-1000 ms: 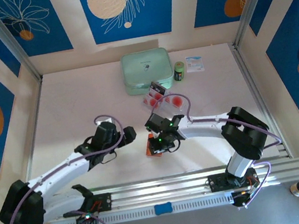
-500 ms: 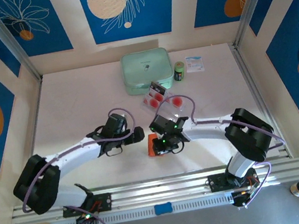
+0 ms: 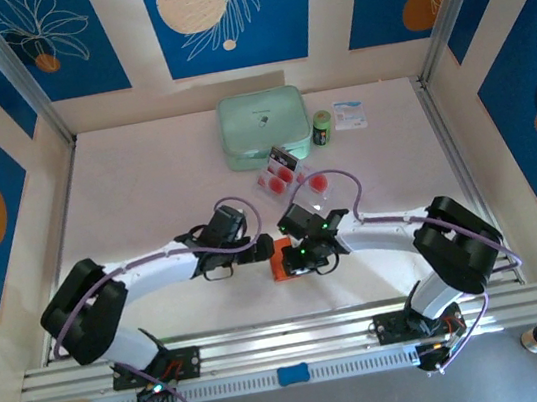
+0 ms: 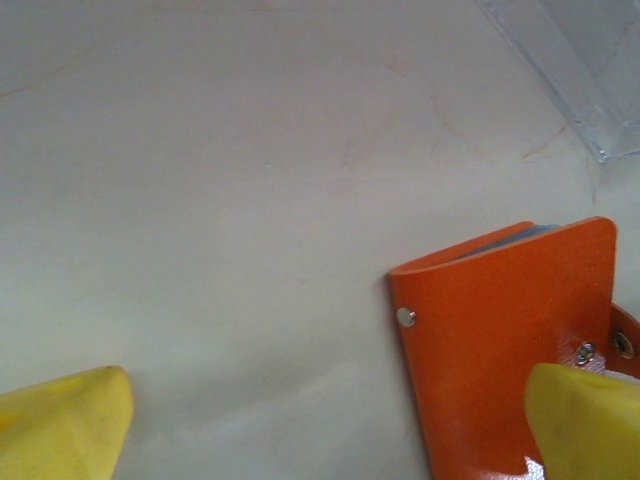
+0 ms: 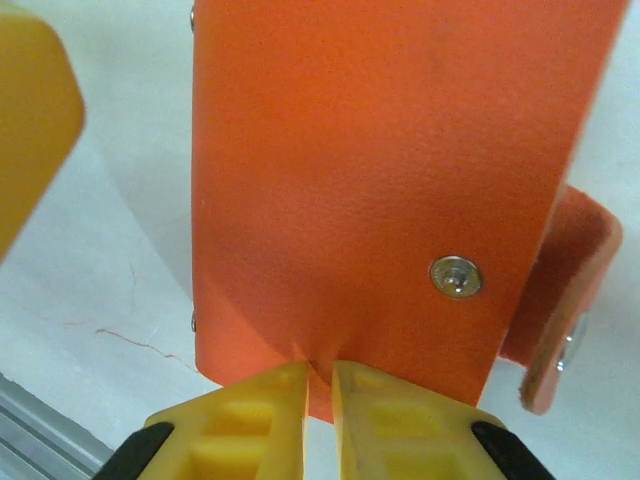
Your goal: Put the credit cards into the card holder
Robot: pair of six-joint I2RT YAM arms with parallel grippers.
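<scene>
The card holder (image 3: 278, 263) sits well apart from the mint-green case (image 3: 260, 128), on its near side, long axis roughly toward it (snap tab (image 5: 565, 290) undone). Right gripper (image 5: 320, 375) pinches its edge; left gripper (image 4: 325, 430) gapes wide, empty.

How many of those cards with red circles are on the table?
3 credit cards: two overlapping in front of the mint-green case, a third card to their right. Others may be stacked beneath.

No writing is legible: the dark mark on the far mint-green case (image 3: 260, 128) and the blue print on the white packet (image 3: 349, 114) to its right are too small.
</scene>
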